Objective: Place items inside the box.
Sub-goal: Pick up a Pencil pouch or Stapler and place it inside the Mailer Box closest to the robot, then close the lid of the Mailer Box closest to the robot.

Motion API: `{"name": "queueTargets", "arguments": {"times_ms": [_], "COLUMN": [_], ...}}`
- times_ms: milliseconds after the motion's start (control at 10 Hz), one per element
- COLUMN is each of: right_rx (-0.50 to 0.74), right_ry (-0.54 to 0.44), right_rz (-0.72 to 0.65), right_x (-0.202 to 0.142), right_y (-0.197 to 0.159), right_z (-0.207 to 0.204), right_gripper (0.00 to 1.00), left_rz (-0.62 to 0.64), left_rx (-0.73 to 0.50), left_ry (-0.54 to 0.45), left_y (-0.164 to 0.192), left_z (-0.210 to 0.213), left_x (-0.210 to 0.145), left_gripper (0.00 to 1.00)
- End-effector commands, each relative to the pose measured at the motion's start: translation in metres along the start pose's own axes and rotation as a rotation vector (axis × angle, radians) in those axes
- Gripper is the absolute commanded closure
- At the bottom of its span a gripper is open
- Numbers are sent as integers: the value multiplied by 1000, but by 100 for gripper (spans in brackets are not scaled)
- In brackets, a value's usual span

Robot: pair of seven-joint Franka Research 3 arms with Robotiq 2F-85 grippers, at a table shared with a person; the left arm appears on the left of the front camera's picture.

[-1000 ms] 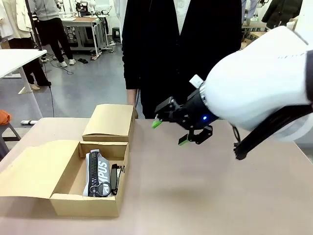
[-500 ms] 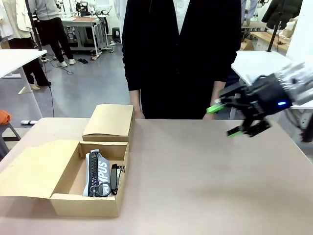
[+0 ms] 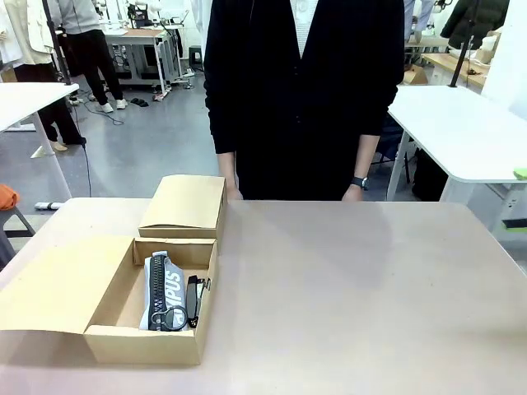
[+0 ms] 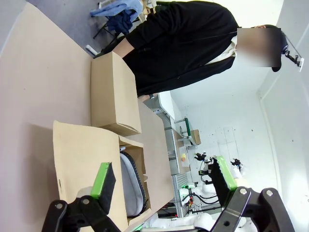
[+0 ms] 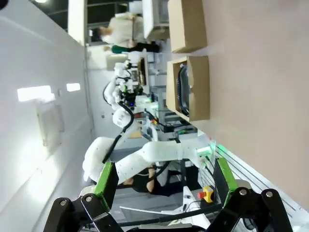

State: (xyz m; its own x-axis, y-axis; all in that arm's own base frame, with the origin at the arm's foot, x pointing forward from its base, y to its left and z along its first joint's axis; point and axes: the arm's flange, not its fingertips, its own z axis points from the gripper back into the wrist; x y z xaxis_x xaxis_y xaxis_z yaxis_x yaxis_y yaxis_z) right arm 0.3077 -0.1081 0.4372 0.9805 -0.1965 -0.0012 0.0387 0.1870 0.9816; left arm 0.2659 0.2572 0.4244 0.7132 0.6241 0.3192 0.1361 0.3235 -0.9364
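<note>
The box sits open at the near left of the tabletop, its wide flap lying flat out to the left. Inside, toward its right wall, lies the grey pouch with white lettering, and just right of it a black stapler, touching or nearly touching the pouch. Just beyond the box, on its far side, stands a smaller closed carton. A person in a dark top stands at the far edge, hands low at the tabletop's rim.

In the left wrist view, the left end effector hangs back from the box with its green-padded fingers spread wide and nothing between them. In the right wrist view, the right end effector is likewise wide open and empty, well away from the box, which shows far off across the tabletop.
</note>
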Motion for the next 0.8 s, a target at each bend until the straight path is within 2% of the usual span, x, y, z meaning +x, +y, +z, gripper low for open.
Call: {"name": "queueTargets", "arguments": {"times_ms": [0, 100, 700], "right_rx": [-26, 0, 0], "right_ry": [-86, 0, 0], "right_rz": [-39, 0, 0], "right_x": [-12, 0, 0], "right_y": [-27, 0, 0], "right_z": [-64, 0, 0], "right_gripper": [0, 0, 0], "left_rz": [-19, -19, -19], "left_rx": [-21, -21, -21], "left_ry": [-13, -13, -13], "left_y": [-1, -1, -1], "left_z": [-1, -1, -1], "left_x": [-1, -1, -1], "left_gripper": [0, 0, 0]}}
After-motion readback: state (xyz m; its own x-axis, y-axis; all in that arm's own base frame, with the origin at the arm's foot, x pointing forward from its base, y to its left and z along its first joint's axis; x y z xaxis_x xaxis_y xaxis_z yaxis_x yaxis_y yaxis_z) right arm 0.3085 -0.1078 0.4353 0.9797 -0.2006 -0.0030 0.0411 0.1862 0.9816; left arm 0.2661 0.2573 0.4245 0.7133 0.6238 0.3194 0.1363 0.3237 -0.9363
